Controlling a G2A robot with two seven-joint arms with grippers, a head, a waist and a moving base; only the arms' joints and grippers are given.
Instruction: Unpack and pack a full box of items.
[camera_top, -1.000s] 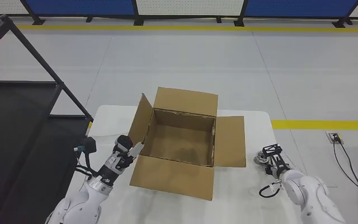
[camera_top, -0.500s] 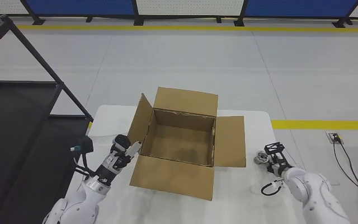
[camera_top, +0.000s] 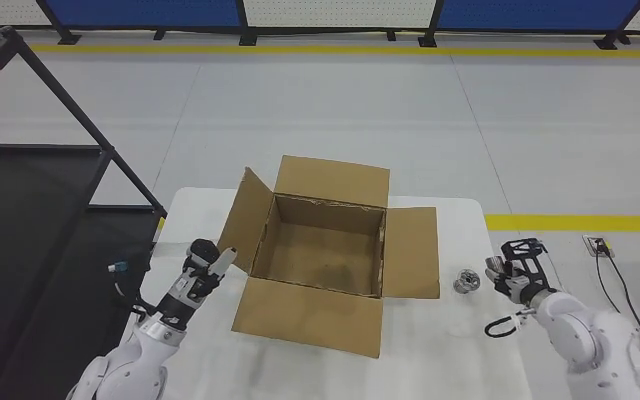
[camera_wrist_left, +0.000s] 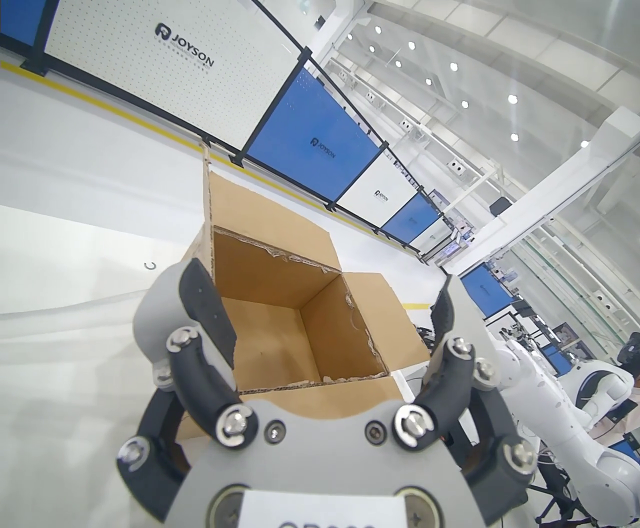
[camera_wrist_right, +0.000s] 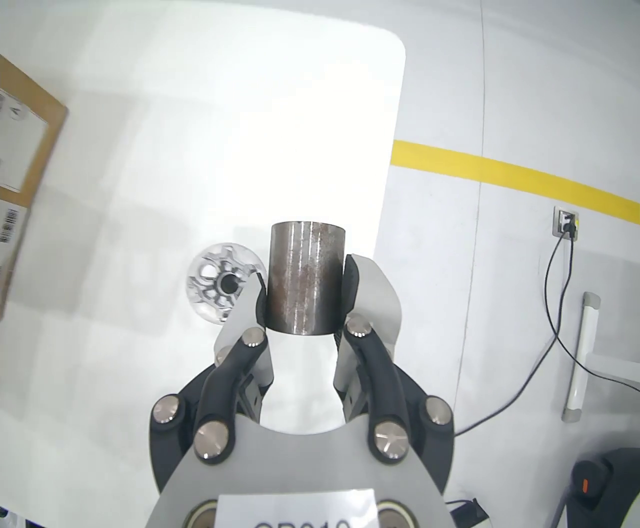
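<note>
**A:** Where is the piece right now?

**B:** The steel cylinder (camera_wrist_right: 306, 270) sits in the right gripper (camera_wrist_right: 306, 291), jaws clamped on its curved wall towards one end, the other end sticking out past the pads. It hangs over the table near its right edge, well apart from the cardboard box (camera_top: 312, 312).

**A:** How do you reckon it handles?

**B:** Rigid, and I'd guess heavy for its bulk. The wall is smooth metal with some rusty staining, so I'd expect it to twist or slide between two flat pads if the grip slackens. Across the middle of the round side looks the safest hold. I can't tell whether it is hollow or solid.

**A:** Anything else out on the table?

**B:** A silver wheel-shaped part (camera_wrist_right: 220, 287) lies flat between the box and the right gripper, just beside the gripper's fingertip in the wrist view. It looks stiff as well, but thin at the rim, so I'd judge it awkward to pinch from above.

**A:** And the box?

**B:** It stands upright with all four flaps folded outward. Its floor is bare brown cardboard as far as I can see, and the inner rim is torn in places.

**A:** The other arm?

**B:** The left gripper (camera_wrist_left: 325, 295) has its jaws wide apart and holds nothing. It is by the box's left flap (camera_top: 232, 222), pointing towards the opening.
</note>
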